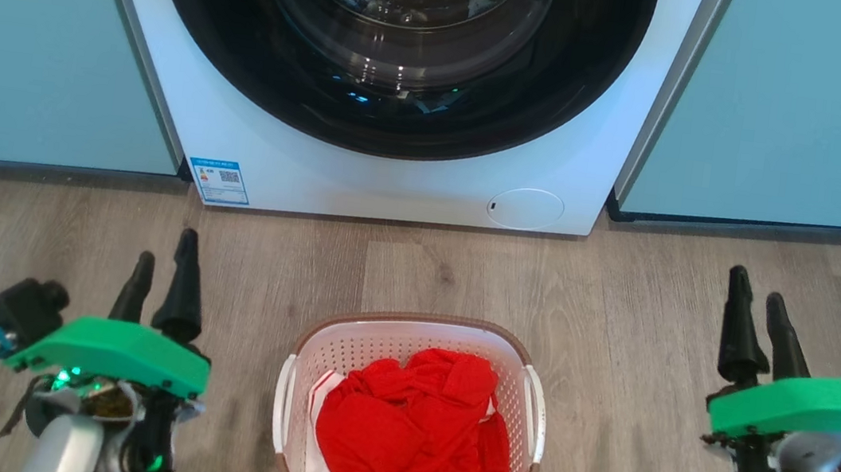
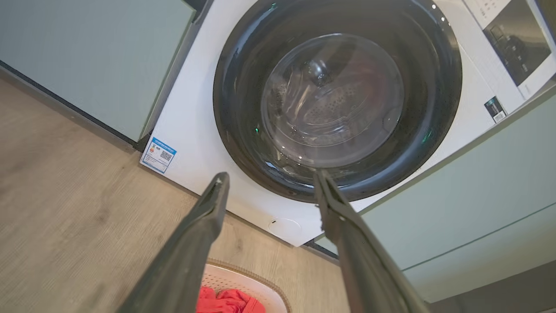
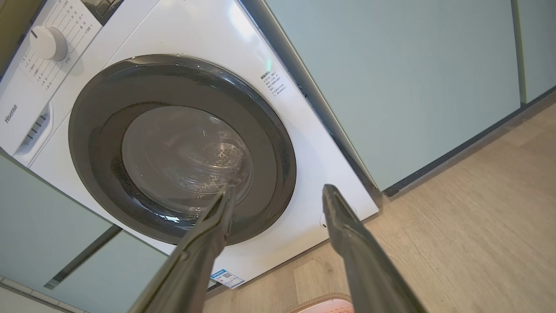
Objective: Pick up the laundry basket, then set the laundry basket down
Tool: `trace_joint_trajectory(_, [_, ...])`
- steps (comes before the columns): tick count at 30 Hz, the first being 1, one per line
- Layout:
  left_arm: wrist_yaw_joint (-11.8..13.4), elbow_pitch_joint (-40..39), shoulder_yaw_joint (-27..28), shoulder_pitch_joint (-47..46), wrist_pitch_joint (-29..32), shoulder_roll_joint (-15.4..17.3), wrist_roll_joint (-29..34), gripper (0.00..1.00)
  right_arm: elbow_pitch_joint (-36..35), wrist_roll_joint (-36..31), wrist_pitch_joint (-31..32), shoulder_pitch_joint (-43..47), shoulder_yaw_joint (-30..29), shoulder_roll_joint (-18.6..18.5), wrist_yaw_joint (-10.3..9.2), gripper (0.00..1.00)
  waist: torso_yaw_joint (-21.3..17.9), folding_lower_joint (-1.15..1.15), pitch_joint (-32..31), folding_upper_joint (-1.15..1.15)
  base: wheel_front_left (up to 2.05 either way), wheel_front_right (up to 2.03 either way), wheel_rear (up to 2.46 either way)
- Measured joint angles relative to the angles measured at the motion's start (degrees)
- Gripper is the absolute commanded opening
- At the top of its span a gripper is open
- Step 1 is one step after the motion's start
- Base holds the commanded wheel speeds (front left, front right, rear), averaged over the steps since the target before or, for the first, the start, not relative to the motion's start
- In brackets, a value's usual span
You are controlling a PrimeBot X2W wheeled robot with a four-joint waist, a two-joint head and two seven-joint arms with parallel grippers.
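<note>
Sitting on the grey wood-look floor (image 1: pixel 619 316) between the two arms, the small white perforated plastic laundry basket (image 1: pixel 414 319) with its brown woven-look rim holds a crumpled heap of red clothing (image 1: pixel 413 427) (a bit of white fabric (image 1: pixel 316 468) peeks out beneath). It stands in front of the white front-loading washing machine (image 1: pixel 395 185), whose round dark door is closed. The left gripper (image 1: pixel 166 245) and right gripper (image 1: pixel 757 284) flank the basket, well apart from its handles, fingers parted, grasping nothing.
</note>
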Motion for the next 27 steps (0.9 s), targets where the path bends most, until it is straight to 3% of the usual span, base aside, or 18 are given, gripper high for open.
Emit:
trace_joint_trajectory(4, [4.0, 0.2, -4.1, -0.1, -0.7, 2.0, 3.9, 1.00, 0.2, -6.2, -0.8, -0.9, 2.3, 0.0, 0.00, 1.00, 0.2, 0.00, -0.2, 0.00, 0.00, 0.00, 0.00])
trace_joint_trajectory(12, [8.7, 3.0, -11.6, -1.8, -2.1, 5.8, 10.9, 1.00, 3.2, -11.5, -2.3, -0.9, 4.5, -0.1, 0.00, 1.00, 0.3, 0.00, -0.7, 0.00, 0.00, 0.00, 0.00])
trace_joint_trajectory(21, [9.4, 7.9, -17.5, -3.5, -3.1, 7.1, 12.9, 1.00, 4.6, -15.5, -3.4, -1.1, 7.3, -0.3, 0.01, 1.00, 0.3, 0.00, -1.2, 0.00, 0.00, 0.00, 0.00])
trace_joint_trajectory(27, [6.3, 10.2, -19.3, -4.7, -4.2, 7.1, 13.1, 1.00, 7.2, -19.6, -4.4, -2.0, 9.5, -0.6, 0.01, 1.00, 0.3, 0.00, -1.5, 0.00, 0.00, 0.00, 0.00])
